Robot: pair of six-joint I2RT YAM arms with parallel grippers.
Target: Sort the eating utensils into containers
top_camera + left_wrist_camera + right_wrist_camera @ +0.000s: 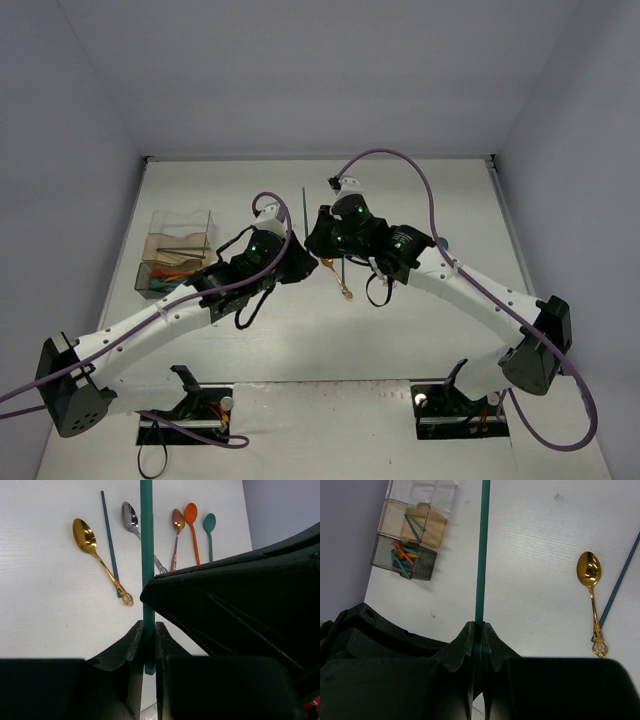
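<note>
Both end effectors clamped on a teal chopstick

Closed tight, the left end effector [148,645] and right end effector [478,640] each pinch the teal chopstick [146,555] above the counter [50,615]. A gold spoon [85,534] lies beside a dark chopstick [110,545]. The box [436,532], upper left of the right wrist view, holds forks [402,555].

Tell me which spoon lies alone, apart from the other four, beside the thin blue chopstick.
The gold spoon: the blue chopstick lies between it and the silver spoon, reddish spoon, orange spoon and teal spoon.
</note>
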